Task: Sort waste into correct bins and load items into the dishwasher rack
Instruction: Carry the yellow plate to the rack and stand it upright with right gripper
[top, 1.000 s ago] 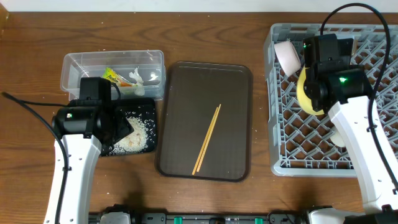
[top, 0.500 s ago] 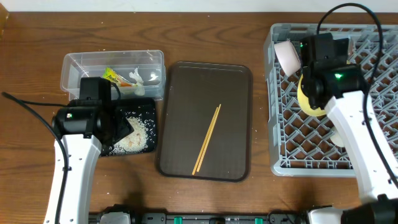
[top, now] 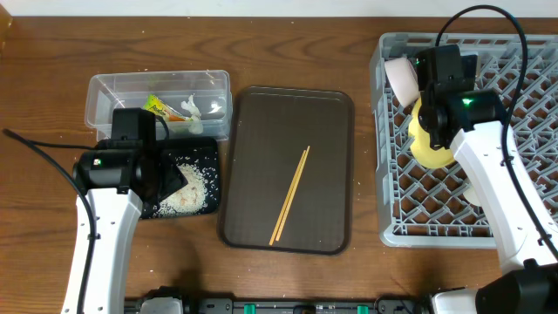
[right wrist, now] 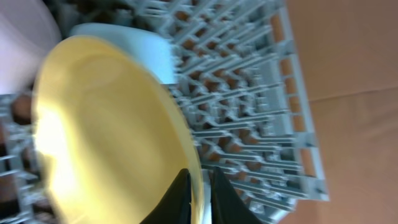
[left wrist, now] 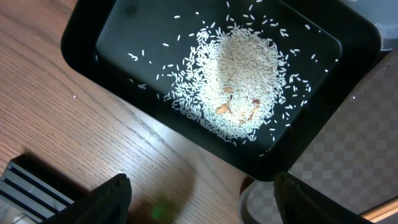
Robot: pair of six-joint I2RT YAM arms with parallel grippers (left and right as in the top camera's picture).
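Observation:
My right gripper (right wrist: 202, 196) is shut on the rim of the round yellow plate (right wrist: 106, 130) and holds it on edge over the grey dishwasher rack (top: 523, 131). The plate (top: 429, 144) sits at the rack's left part, below the white bowl (top: 401, 78). A light blue bowl (right wrist: 140, 46) stands just behind the plate. My left gripper (left wrist: 202, 205) is open and empty over the black bin (left wrist: 93, 56), which holds rice grains (left wrist: 239, 74). The clear bin (top: 109, 92) holds the green-and-yellow wrapper (top: 157, 106) and white tissue (top: 192, 108). Two chopsticks (top: 290, 194) lie on the tray.
The dark brown serving tray (top: 261, 131) lies between the bins and the rack. A pale object (top: 475, 194) shows in the rack beside my right arm. The left arm's black cable (top: 35, 153) runs over the table at the left.
My right gripper has moved the yellow plate a little left. The left arm has not moved.

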